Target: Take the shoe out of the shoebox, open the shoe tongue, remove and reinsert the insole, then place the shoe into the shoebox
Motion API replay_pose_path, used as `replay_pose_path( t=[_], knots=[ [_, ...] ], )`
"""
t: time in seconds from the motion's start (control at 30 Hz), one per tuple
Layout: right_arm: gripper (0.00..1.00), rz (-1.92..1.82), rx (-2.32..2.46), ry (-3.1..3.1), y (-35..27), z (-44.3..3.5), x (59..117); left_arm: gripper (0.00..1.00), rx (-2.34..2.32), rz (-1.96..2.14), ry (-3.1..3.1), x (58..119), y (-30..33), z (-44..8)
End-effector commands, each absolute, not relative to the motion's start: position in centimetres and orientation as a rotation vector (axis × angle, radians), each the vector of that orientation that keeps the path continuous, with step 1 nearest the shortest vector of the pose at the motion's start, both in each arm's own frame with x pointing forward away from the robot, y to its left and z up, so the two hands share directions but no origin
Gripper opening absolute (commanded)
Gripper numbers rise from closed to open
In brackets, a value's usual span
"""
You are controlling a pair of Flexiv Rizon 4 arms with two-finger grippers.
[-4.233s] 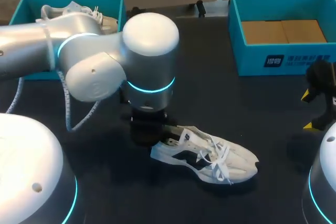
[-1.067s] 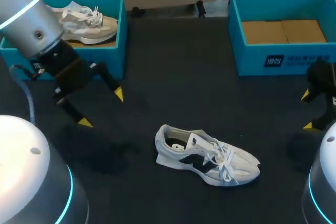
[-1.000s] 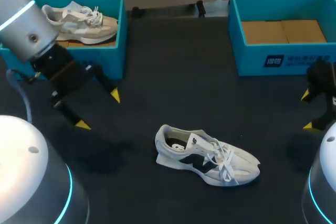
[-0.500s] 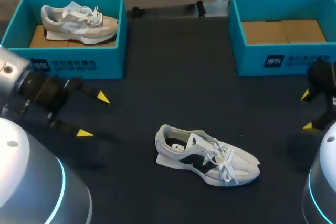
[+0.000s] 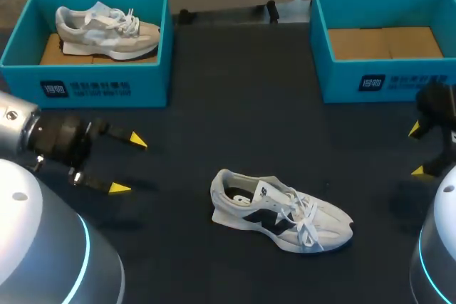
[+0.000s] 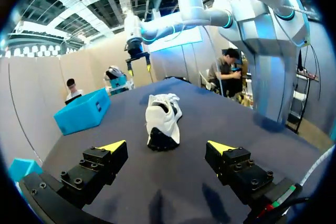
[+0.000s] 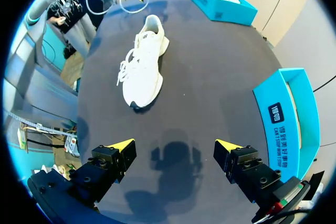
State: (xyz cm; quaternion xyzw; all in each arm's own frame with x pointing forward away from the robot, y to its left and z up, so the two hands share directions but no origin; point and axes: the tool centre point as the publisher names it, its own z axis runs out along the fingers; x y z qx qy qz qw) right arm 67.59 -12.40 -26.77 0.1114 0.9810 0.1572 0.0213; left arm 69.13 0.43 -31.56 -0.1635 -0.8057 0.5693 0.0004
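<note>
In the head view, your shoe (image 5: 281,211) lies on its sole in the middle of the dark tabletop (image 5: 235,90), out of both boxes, with its toe pointing to the right. The left shoebox (image 5: 103,89) sits at the far left corner and has a second shoe (image 5: 107,23) inside it. The right shoebox (image 5: 385,80) sits at the far right corner, and you can see its brown floor. Your left gripper (image 5: 128,164) hangs low at the left, well apart from the shoe, and its fingers are spread wide with nothing between them. Your right gripper (image 5: 417,150) is at the right edge, also well apart from the shoe, with its fingers spread and holding nothing. In the left wrist view, the left gripper (image 6: 167,148) is spread wide and the shoe (image 6: 163,121) lies ahead of it, heel end first. The right gripper (image 6: 137,61) hangs far beyond the shoe. In the right wrist view, the right gripper (image 7: 175,145) is spread wide over bare tabletop, the shoe (image 7: 143,61) lies ahead with its toe end nearer, and the right shoebox (image 7: 286,114) is just beside the gripper.
</note>
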Motion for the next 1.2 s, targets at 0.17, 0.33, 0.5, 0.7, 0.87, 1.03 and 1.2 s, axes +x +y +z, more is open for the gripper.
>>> replay_pose_path(
  t=[0.17, 0.33, 0.5, 0.7, 0.87, 1.03, 1.2],
  knots=[
    [1.00, 0.482, 0.347, 3.040, -12.3, -26.8, 67.5, 1.00, -0.488, 1.915, -2.252, 71.5, 0.3, -34.6],
    [1.00, 0.482, 0.347, 3.040, -12.3, -26.8, 67.5, 1.00, -0.488, 1.915, -2.252, 71.5, 0.3, -34.6],
    [1.00, 0.482, 0.347, 3.040, -12.3, -26.8, 67.5, 1.00, -0.520, 1.900, -2.185, 71.4, 0.1, -35.8],
    [1.00, 0.482, 0.347, 3.040, -12.3, -26.8, 67.5, 1.00, -0.470, 1.943, -2.124, 71.5, -1.0, -37.6],
    [1.00, 0.482, 0.347, 3.040, -12.3, -26.8, 67.5, 1.00, -0.449, 1.931, -2.129, 71.4, -1.5, -38.2],
    [1.00, 0.482, 0.347, 3.040, -12.3, -26.8, 67.5, 1.00, -0.392, 1.940, -2.135, 71.6, -1.7, -38.3],
    [1.00, 0.482, 0.347, 3.040, -12.3, -26.8, 67.5, 1.00, -0.375, 1.942, -2.128, 71.5, -2.4, -38.6]
  ],
)
